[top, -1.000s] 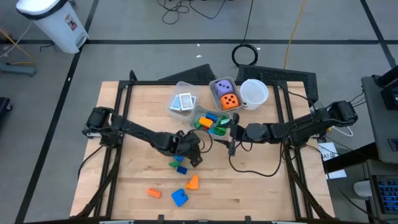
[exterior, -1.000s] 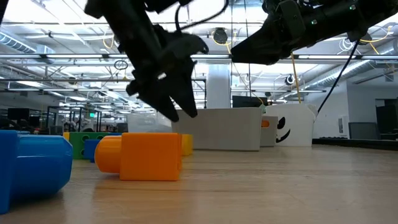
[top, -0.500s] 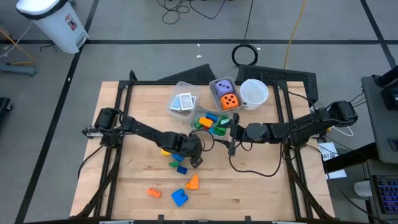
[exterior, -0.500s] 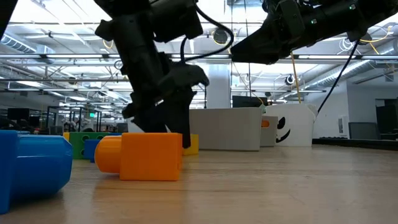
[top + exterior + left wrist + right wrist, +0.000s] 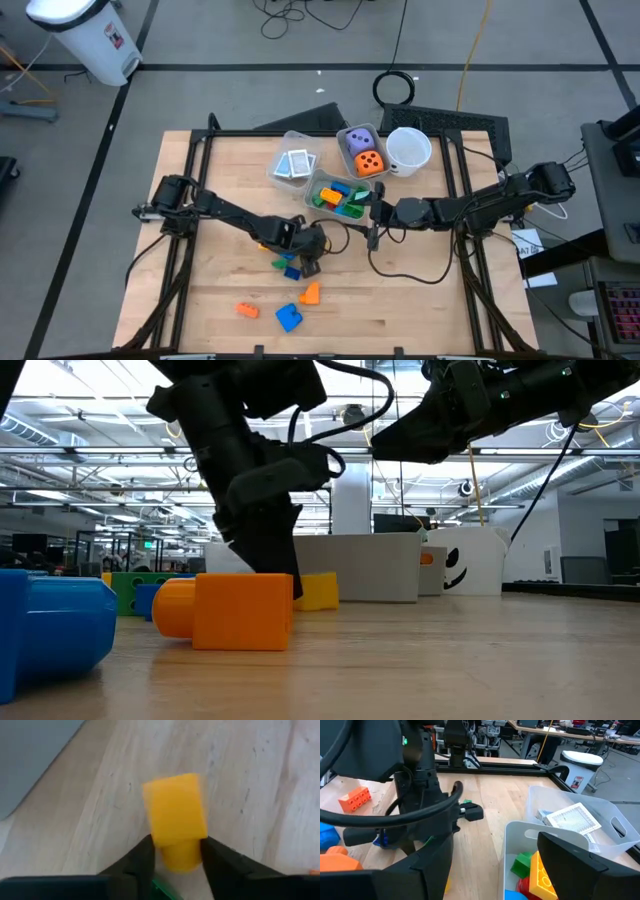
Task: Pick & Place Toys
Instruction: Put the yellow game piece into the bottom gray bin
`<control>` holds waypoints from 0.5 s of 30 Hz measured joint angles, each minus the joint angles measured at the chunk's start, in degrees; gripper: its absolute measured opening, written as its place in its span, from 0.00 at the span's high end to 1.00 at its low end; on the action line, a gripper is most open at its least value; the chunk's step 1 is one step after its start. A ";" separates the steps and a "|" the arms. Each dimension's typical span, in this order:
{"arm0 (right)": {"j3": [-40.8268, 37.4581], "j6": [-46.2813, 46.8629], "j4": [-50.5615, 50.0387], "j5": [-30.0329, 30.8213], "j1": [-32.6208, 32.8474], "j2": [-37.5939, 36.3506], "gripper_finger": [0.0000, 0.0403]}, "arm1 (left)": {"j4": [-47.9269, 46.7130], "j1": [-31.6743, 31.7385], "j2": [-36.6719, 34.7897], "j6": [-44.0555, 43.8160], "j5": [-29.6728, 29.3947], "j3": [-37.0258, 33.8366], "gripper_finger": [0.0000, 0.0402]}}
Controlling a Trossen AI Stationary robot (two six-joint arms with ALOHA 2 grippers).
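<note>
High view: left gripper [image 5: 300, 243] resting low over the wooden table [image 5: 420, 300], beside green and blue blocks [image 5: 286, 266]; right gripper [image 5: 374, 213] hovering at the clear bin of blocks [image 5: 338, 194], fingers parted, gripping nothing.

Low view: smooth orange block [image 5: 232, 611] lying in the foreground; yellow block [image 5: 318, 591] sitting on the tabletop at the left gripper's tips.

Left wrist view: dark fingers [image 5: 140, 862] pressing both sides of the yellow block's round stud, squared glossy body projecting beyond.

Right wrist view: white patterned cards [image 5: 572, 818] lying flat in the neighbouring clear bin [image 5: 615, 839].
</note>
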 joint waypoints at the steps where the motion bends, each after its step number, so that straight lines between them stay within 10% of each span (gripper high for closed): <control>1: -0.01 0.00 -0.01 0.00 0.01 0.00 0.34 | 0.01 0.00 0.00 0.91 0.11 0.00 0.67; 15: -0.01 0.01 -3.85 -4.43 2.19 1.10 0.34 | 1.29 -1.40 -7.34 5.85 -10.78 0.00 0.73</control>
